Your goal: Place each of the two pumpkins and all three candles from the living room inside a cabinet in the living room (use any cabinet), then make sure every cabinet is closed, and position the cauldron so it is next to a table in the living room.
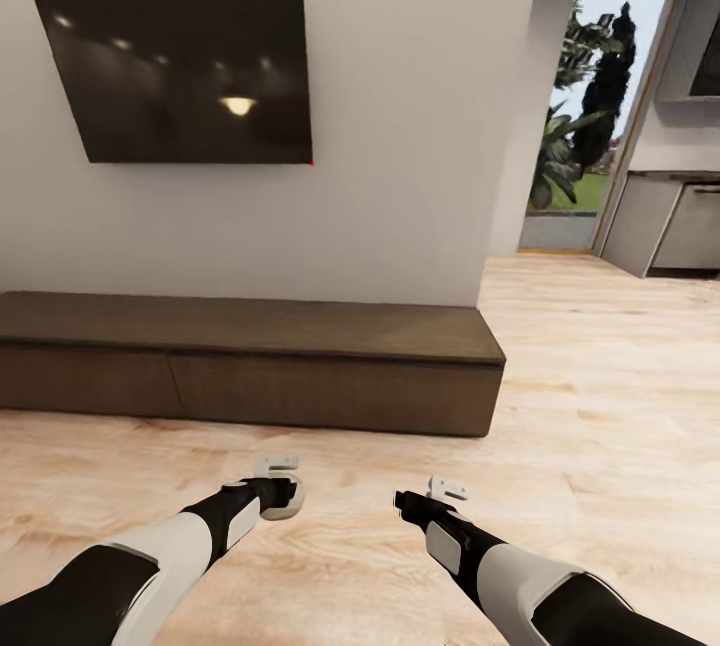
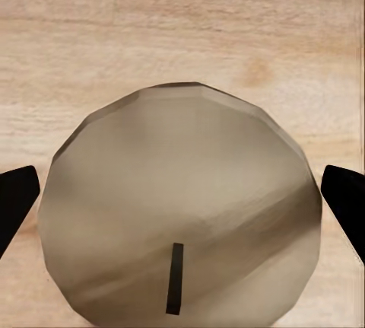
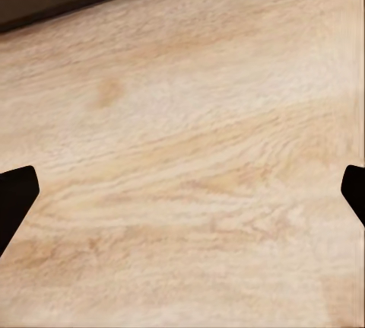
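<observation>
An off-white faceted candle (image 2: 179, 191) with a thin dark wick fills the left wrist view end-on, between two dark fingertips (image 2: 17, 205). My left gripper (image 1: 278, 488) is shut on the candle and holds it low over the wooden floor, a short way in front of the cabinet. That cabinet (image 1: 250, 366) is a long, low dark brown unit against the wall, with its flat fronts closed. To the right, my right gripper (image 1: 442, 492) hangs open over bare floor, with nothing between its fingers (image 3: 15, 199). The pumpkins and the cauldron are out of view.
A dark TV (image 1: 180, 76) hangs on the white wall above the cabinet. Light wooden floor (image 1: 600, 406) stretches to the right toward a glass doorway with plants (image 1: 590, 106) and grey kitchen units (image 1: 670, 226).
</observation>
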Available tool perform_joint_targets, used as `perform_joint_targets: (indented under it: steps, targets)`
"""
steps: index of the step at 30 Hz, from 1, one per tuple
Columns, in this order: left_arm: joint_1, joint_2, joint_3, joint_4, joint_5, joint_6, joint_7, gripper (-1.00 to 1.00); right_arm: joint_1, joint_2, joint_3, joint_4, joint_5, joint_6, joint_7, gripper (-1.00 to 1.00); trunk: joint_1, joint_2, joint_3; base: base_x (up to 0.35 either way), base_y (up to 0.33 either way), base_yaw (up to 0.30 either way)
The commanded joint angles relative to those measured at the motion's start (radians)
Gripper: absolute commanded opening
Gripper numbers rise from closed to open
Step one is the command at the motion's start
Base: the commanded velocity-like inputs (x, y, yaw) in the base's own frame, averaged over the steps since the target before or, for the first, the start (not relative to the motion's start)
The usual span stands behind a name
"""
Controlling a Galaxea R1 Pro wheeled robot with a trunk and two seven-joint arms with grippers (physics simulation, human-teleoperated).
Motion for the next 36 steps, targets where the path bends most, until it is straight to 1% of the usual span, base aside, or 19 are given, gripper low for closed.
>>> perform_joint_targets:
  steps: [1, 6, 17, 22, 31, 35, 36]
  targets:
    - [-0.001, 0.0, -0.008, 0.0, 0.01, 0.003, -0.001, -1.0, -0.001, 0.0, 0.008, 0.0, -0.008, -0.002, -0.003, 1.0, 0.0, 0.0, -0.001, 0.004, 0.004, -0.256]
    - [-0.001, 0.0, -0.008, 0.0, 0.01, 0.003, -0.001, -1.0, -0.001, 0.0, 0.009, 0.0, -0.008, -0.002, -0.003, 1.0, 0.0, 0.0, -0.001, 0.001, 0.001, -0.149]
    - [0.0, 0.0, -0.008, 0.0, 0.01, 0.003, 0.0, -1.0, -0.001, 0.0, 0.009, 0.0, -0.008, -0.002, -0.002, 1.0, 0.0, 0.0, -0.001, 0.017, 0.004, -0.014]
    - [-0.001, 0.0, -0.008, 0.0, 0.01, 0.003, 0.0, -1.0, -0.001, 0.0, 0.009, 0.0, -0.008, -0.002, -0.002, 1.0, 0.0, 0.0, -0.001, 0.226, 0.029, 0.0]
    - [-0.001, -0.001, -0.008, 0.0, 0.01, 0.003, 0.0, -1.0, -0.001, 0.0, 0.009, 0.001, -0.008, -0.002, -0.002, 1.0, 0.0, 0.0, -0.001, 0.326, 0.002, 0.0]
    - [0.0, -0.003, -0.008, -0.001, 0.01, 0.001, -0.003, -1.0, -0.001, 0.0, 0.009, 0.012, -0.009, -0.002, -0.001, 1.0, 0.0, 0.0, -0.001, 0.089, 0.0, 0.0]
    - [-0.002, -0.004, -0.008, -0.006, 0.01, -0.003, -0.014, -1.0, -0.001, 0.0, 0.006, 0.019, -0.036, -0.001, -0.003, 1.0, 0.0, 0.0, -0.001, 0.005, 0.0, 0.0]
